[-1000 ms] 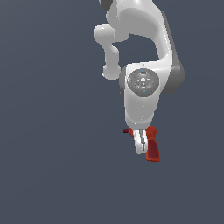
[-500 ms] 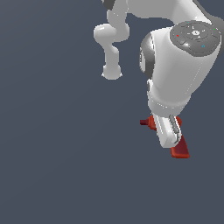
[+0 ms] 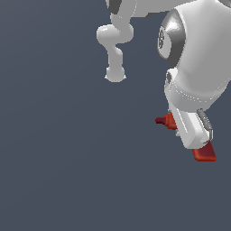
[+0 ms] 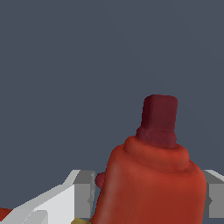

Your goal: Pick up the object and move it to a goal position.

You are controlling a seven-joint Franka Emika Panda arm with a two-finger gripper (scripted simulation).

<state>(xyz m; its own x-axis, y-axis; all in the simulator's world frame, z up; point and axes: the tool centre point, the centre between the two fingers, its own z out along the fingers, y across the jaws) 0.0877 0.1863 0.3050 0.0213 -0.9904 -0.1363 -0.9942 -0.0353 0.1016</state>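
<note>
The drill (image 3: 170, 121) sat inside the gripper (image 3: 191, 135), not beside it. In the exterior view its dark red nose poked out toward that view's left, and its blocky base showed past the gripper's lower end, toward that view's right. So its handle ran roughly along the gripper's length, with the nose crossing it. The jaws were clamped on the drill's body: in the wrist view a grey finger (image 4: 85, 194) pressed close on each flank of the red-orange casing. No surface appeared under it (only flat slate-grey all round), so I judged it was held clear, in carriage. No goal marker showed in either view.

The casing looked smooth and rounded, like moulded plastic, stepping to a collar and a squared, darker nose. The arm (image 3: 194, 58) was glossy white with grey joints. It loomed large beside the small drill.
</note>
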